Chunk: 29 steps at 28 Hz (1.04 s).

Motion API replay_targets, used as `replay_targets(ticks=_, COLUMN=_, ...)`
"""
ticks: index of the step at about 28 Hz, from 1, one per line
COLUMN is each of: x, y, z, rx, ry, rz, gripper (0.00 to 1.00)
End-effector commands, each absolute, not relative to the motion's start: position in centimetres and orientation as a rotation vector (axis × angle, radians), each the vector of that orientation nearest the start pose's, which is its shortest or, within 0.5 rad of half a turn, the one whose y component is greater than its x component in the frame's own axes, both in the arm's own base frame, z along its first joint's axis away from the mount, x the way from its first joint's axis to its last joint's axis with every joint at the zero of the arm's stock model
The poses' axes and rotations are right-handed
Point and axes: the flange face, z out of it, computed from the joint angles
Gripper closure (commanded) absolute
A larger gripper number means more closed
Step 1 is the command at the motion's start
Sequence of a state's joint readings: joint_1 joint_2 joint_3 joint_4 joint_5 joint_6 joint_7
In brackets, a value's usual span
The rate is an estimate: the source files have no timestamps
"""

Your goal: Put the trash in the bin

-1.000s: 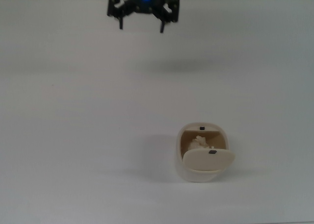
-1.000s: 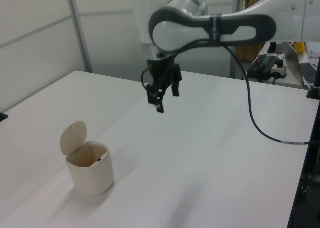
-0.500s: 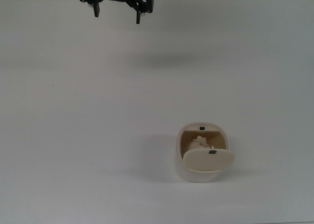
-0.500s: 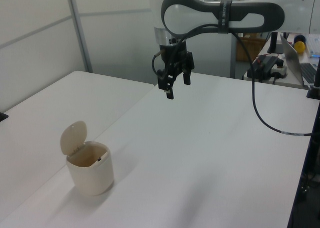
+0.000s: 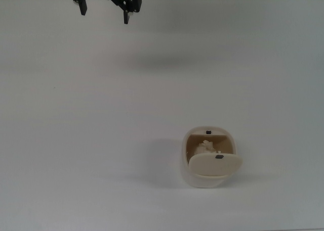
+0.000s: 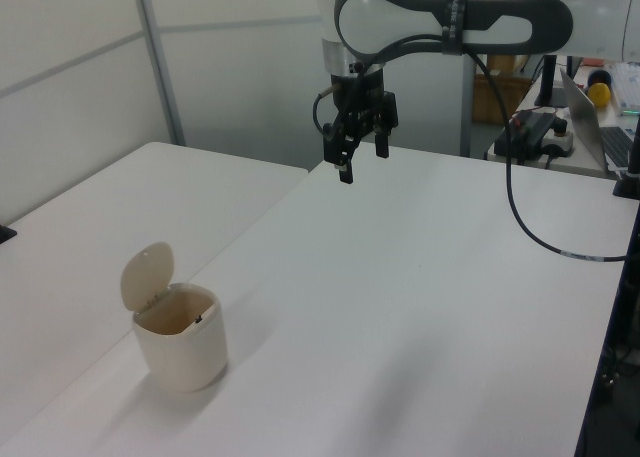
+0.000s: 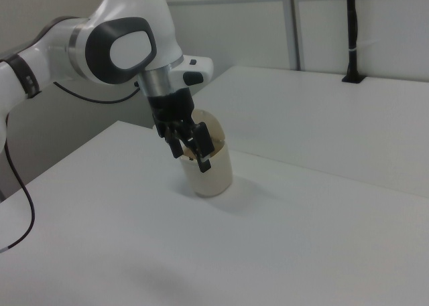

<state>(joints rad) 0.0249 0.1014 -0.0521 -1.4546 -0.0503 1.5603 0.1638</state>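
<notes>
Hand wide open, empty.

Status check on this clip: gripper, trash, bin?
Gripper open, empty, high above the table, far from the bin. Trash inside bin, lid tipped open. Nothing in the way.

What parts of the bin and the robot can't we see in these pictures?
- Top view: the gripper is cut off by the top edge; only its fingers show.
- Left view: the trash cannot be seen; the wall of the bin hides it.
- Right view: the gripper covers part of the bin, so its opening is hidden.
- Top view: the trash is partly hidden by the lid.
</notes>
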Motion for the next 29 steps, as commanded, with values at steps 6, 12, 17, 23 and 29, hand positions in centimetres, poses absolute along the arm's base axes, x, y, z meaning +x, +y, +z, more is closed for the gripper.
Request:
replay_targets(ticks=6, x=58.1, y=-1.4, z=62.5, rx=-3.153, ry=0.264, rz=-0.053, gripper=0.00)
replay_targets(ticks=12, x=58.2, y=-1.0, z=62.6, rx=-3.134, ry=0.255, rz=-0.054, gripper=0.00)
replay_targets(ticks=17, x=58.1, y=-1.8, z=63.1, rx=-3.112, ry=0.273, rz=-0.066, gripper=0.00)
replay_targets(ticks=23, x=57.7, y=-2.0, z=64.4, rx=-3.110, ry=0.265, rz=-0.097, gripper=0.00)
replay_targets(ticks=29, x=57.3, y=-1.7, z=64.8, rx=-3.113, ry=0.258, rz=-0.097, gripper=0.00)
